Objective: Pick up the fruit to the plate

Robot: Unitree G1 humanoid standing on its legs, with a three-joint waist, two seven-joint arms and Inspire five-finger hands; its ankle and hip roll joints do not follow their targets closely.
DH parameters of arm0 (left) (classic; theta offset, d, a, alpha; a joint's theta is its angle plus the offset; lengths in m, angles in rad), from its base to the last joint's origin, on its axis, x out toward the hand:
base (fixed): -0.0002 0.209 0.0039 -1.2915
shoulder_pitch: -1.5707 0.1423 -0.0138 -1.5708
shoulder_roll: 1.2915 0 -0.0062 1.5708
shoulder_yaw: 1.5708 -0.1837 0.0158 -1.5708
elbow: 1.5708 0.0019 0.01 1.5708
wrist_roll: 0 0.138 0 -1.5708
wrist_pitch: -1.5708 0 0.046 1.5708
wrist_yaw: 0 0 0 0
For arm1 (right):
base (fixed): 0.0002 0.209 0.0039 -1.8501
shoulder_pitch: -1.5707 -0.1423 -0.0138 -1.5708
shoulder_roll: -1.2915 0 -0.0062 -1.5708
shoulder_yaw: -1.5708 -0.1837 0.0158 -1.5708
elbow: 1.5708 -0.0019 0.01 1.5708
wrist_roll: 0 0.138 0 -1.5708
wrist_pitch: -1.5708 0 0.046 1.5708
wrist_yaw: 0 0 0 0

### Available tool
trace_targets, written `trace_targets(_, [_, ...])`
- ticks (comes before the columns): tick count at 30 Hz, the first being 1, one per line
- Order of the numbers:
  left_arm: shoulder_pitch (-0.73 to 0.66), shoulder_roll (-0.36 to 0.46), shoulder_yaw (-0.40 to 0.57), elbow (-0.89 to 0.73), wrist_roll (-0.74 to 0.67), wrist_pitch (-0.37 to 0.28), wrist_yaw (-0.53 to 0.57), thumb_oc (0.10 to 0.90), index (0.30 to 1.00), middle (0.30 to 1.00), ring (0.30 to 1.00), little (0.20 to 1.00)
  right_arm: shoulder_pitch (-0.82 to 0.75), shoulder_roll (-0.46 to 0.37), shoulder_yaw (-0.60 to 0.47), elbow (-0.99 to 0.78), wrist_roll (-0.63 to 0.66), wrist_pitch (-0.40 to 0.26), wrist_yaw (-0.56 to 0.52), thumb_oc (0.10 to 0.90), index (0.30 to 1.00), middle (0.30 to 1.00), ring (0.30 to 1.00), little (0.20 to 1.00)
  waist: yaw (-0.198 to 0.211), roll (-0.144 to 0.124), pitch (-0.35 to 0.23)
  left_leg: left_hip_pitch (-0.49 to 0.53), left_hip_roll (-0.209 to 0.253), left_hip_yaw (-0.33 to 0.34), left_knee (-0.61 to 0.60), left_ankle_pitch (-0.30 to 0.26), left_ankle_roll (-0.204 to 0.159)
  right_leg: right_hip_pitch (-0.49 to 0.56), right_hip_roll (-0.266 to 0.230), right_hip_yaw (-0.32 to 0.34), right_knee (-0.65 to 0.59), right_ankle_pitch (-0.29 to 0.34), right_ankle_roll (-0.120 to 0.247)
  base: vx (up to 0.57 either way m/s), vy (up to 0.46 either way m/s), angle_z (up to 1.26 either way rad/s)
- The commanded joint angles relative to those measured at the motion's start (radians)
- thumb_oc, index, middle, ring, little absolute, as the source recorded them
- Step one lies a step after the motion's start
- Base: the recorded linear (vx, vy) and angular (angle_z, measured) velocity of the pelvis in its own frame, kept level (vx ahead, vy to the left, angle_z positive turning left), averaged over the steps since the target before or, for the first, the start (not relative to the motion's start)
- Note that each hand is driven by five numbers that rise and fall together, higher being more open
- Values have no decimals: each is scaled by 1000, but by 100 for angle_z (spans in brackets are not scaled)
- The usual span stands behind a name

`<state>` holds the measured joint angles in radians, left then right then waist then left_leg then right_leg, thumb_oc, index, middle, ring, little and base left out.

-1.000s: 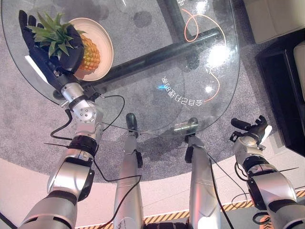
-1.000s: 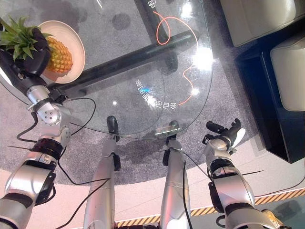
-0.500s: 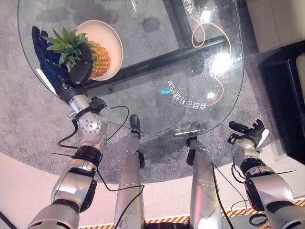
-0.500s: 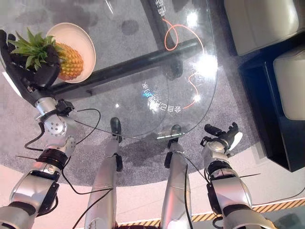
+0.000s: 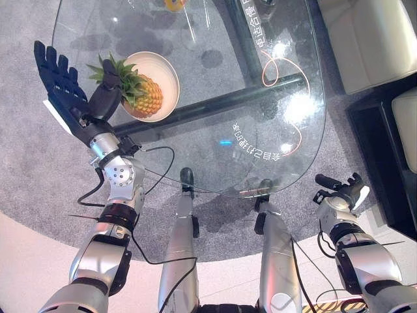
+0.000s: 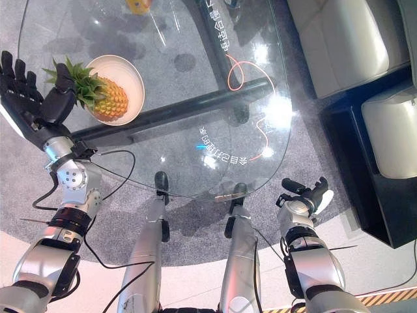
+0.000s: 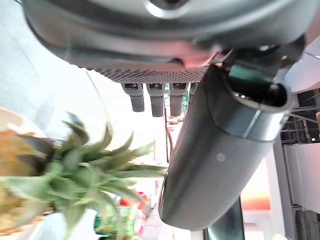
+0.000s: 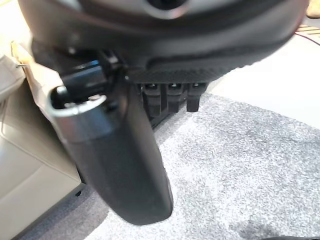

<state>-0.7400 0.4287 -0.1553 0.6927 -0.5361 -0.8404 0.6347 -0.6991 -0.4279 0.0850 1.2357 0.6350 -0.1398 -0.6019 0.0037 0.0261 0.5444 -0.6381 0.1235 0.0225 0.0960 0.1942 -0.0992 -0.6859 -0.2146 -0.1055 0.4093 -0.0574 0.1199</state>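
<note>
Golden-yellow and scaly, the pineapple (image 5: 148,100) lies on its side in the cream plate (image 5: 164,70), with the green crown (image 5: 116,73) projecting past the plate rim toward the left hand (image 5: 65,98). The plate stands on the clear glass worktop (image 5: 215,111), near its left edge.

Left hand: fingers straight and spread, holding nothing. The thumb (image 5: 104,99) lies just beside the crown leaves; contact between thumb and leaves cannot be determined. In the left wrist view the thumb (image 7: 215,160) extends beside the blurred crown (image 7: 85,170), with the fingertips (image 7: 156,102) in a straight row behind it.

Right hand (image 5: 340,193): positioned low at the right side, off the worktop and above the grey carpet (image 5: 39,169). Fingers relaxed and loosely extended, holding nothing. The right wrist view shows its thumb (image 8: 120,165) and fingertips (image 8: 172,95) over the carpet.

A second, small yellow-orange item (image 6: 138,6) rests on the worktop at the top edge of the view, well apart from the plate; its type cannot be determined. A dark bar of the worktop frame (image 5: 215,104) is visible through the glass. Beige upholstered seats (image 6: 339,39) stand to the right of the worktop.
</note>
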Motion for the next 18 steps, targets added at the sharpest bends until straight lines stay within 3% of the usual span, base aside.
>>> trace_targets(1, [-89, 32, 43, -48, 57, -104, -21, 800, 900, 900, 900, 900, 42, -60, -46, 2, -7, -10, -75, 800, 900, 900, 900, 900, 10, -5, -24, 38, -28, 29, 78, -150, 12, 62, -10, -42, -140, 83, 16, 0, 0, 0])
trace_targets(12, [-95, 24, 30, -117, 87, -104, -68, 800, 900, 900, 900, 900, 67, -52, -54, 12, -8, 0, -70, 800, 900, 900, 900, 900, 17, -3, -24, 92, -32, 27, 72, -160, 17, 124, -14, -46, -141, 66, 13, -2, -3, 0])
trace_targets(15, [-90, 35, 17, -142, 64, -35, -119, 800, 900, 900, 900, 900, 82, -45, -53, 16, -15, -6, -40, 800, 900, 900, 900, 900, 19, 0, -24, 126, -32, 27, 67, -163, 17, 157, -11, -44, -138, 58, 11, -19, -33, 2])
trace_targets(18, [-46, 46, 27, -157, -50, 65, -233, 800, 900, 900, 900, 900, 128, -32, -56, 9, -14, -13, 21, 800, 900, 900, 900, 900, 21, -2, -24, 201, -32, 26, 39, -157, 16, 231, -9, -44, -151, 55, 16, 4, -45, 4])
